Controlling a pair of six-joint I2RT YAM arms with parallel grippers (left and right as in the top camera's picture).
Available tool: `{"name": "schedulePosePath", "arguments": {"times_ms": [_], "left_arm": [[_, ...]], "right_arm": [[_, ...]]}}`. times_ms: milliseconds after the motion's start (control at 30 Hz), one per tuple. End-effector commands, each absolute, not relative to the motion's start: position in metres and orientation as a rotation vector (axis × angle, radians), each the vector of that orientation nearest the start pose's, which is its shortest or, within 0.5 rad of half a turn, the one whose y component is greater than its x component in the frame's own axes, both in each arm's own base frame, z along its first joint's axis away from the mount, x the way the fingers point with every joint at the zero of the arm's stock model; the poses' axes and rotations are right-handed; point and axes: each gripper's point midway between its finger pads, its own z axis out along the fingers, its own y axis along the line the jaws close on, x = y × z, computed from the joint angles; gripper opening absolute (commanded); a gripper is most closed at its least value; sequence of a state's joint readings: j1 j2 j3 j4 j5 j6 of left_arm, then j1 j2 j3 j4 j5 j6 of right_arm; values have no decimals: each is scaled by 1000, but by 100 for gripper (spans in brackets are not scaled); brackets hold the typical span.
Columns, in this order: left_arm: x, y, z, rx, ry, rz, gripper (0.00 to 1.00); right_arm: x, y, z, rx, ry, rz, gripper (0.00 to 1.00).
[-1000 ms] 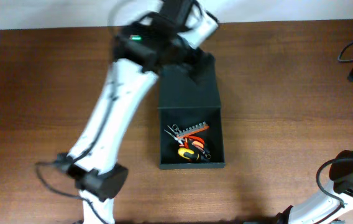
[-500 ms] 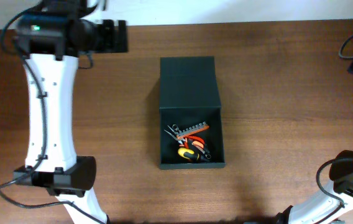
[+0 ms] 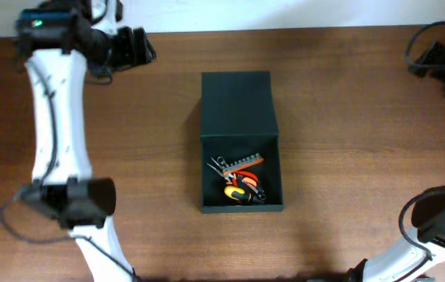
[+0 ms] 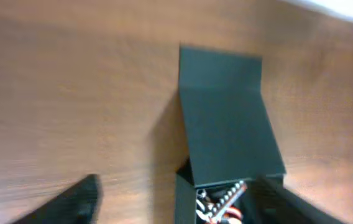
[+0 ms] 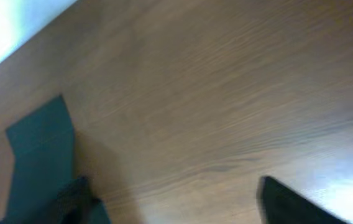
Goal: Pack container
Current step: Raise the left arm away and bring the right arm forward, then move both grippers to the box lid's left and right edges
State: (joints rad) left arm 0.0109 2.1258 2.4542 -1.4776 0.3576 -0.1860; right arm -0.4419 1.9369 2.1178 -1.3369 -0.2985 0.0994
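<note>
The container [image 3: 273, 168] is a dark green-black box in the middle of the table, its flap lid [image 3: 236, 106] open toward the far side. Inside lie hand tools [image 3: 240, 184]: a row of bits in an orange holder and a yellow-and-black handle. My left gripper [image 3: 140, 47] is open and empty at the far left, well away from the container. Its wrist view [image 4: 176, 205] shows the lid [image 4: 226, 118] and tools [image 4: 223, 199] between the fingers. My right gripper [image 3: 428, 59] is open and empty at the far right corner. Its wrist view [image 5: 176, 202] shows bare wood and the lid [image 5: 40, 149].
The brown wooden table [image 3: 363, 157] stretches around the container on all sides. A white wall strip [image 3: 324, 12] runs along the far edge. The arm bases stand at the near left [image 3: 74, 204] and near right [image 3: 442, 223].
My left arm has swung from over the container's lid to the far left corner. My right gripper has moved further into view at the far right corner. The container has not moved.
</note>
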Motion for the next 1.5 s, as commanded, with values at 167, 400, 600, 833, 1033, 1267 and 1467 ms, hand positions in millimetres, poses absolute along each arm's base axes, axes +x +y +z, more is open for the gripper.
{"name": "schedulePosePath", "arguments": {"times_ms": [167,400,600,833,1033,1267,1467], "left_arm": [[482,-75,122,-303,2996,-795,2],[482,-76,67,-374,3097,-808,1],[489,-77,56,-363,3084,-806,2],[489,-78,50,-366,3093,-808,2],[489,-79,45,-349,3097,-803,2],[481,-95,29,-291,3101,-977,2],[478,-105,12,-321,3107,-1099,2]], "right_arm": [[438,-66,164,592,2678,646,6],[451,-29,116,584,2676,828,4],[463,14,95,479,2649,1056,4],[457,55,48,462,2736,1235,4],[457,81,29,430,2719,1417,4],[455,91,25,404,2731,1427,4],[454,97,25,394,2739,1431,4]]}}
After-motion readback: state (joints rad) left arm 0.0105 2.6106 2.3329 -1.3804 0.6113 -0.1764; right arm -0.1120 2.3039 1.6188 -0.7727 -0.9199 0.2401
